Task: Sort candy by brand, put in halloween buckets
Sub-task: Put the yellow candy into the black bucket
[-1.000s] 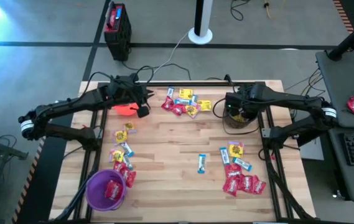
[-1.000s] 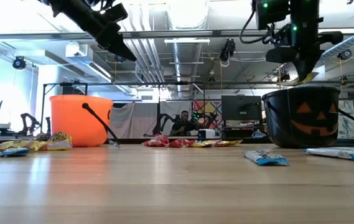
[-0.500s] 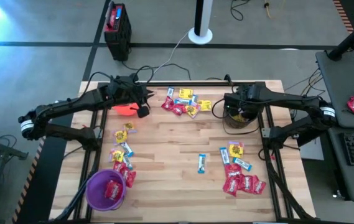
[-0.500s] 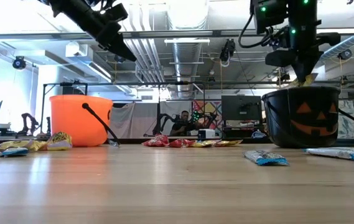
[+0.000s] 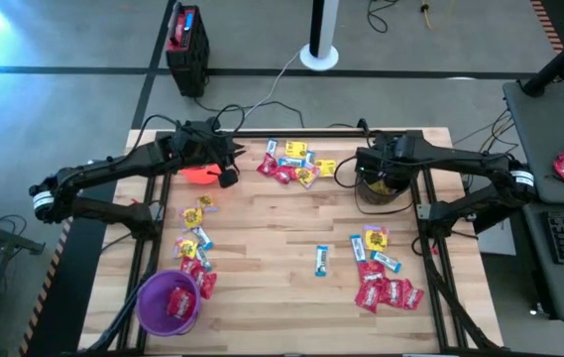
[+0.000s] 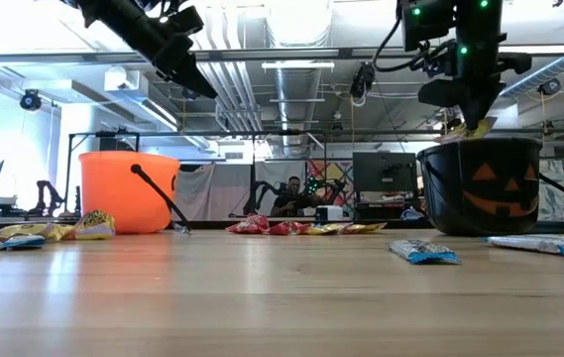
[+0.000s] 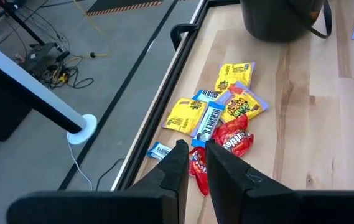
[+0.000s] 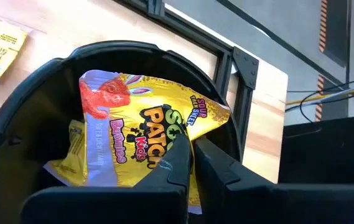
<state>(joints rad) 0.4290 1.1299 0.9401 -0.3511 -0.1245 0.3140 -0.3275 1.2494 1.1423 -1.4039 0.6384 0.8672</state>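
R gripper (image 8: 186, 163) pinches yellow packet (image 8: 145, 134) over black bucket (image 8: 15, 130), table's 2 o'clock; L gripper (image 7: 192, 163) nearly closed, empty.

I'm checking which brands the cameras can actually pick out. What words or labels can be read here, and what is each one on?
"SOUR PATCH Kids" and "Bunnies": yellow packet pinched in the right gripper over the black bucket.
"HERSHEY'S": blue-and-white packet on the table, left wrist view.
Red packets there: white lettering, partly covered, not readable.
Other yellow packets: print too small.
High and low views: nothing readable.
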